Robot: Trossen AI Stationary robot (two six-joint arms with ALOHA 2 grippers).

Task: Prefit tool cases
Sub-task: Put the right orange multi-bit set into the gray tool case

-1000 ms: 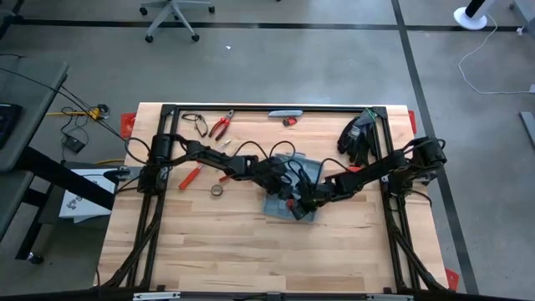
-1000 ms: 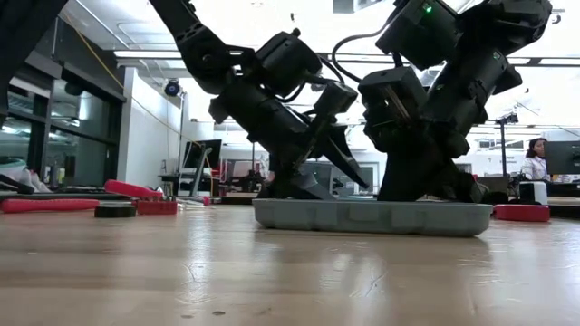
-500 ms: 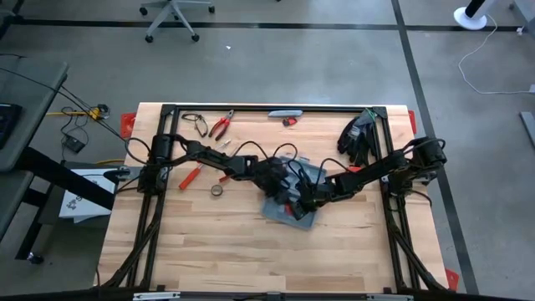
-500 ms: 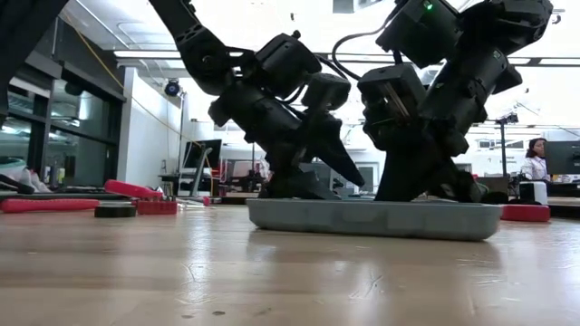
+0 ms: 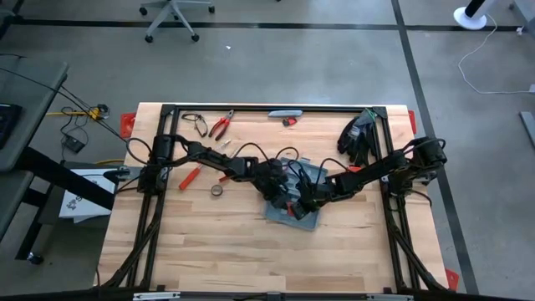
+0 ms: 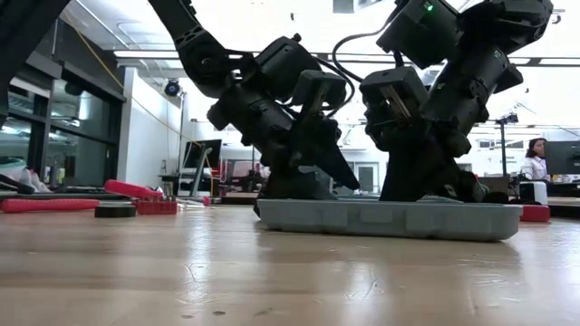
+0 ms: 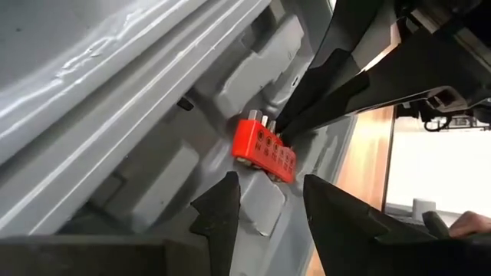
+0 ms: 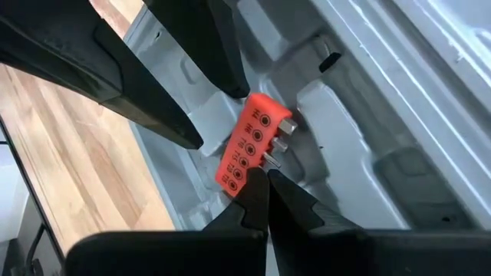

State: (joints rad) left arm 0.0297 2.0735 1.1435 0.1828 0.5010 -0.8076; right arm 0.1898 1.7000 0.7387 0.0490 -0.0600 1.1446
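seating a red bit holder [image 8: 249,149] in the open case [image 5: 311,174], mid-table.

both grippers meet over the moulded tray: the right gripper [image 8: 261,180], jaws pressed together, tips touch the holder's edge; the left gripper [image 7: 270,195] has its jaws spread just beside it, gripping nothing. the holder lies tilted, seemingly not fully down in its slot. pliers [image 5: 221,126] and other red-handled tools lie loose near the far edge, so most of the fitting looks undone.

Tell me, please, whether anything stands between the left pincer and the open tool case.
Nothing visible blocks it. The left pincer hangs right over the tool case, by the red bit holder lying in it. The right pincer presses shut against that holder's far side.
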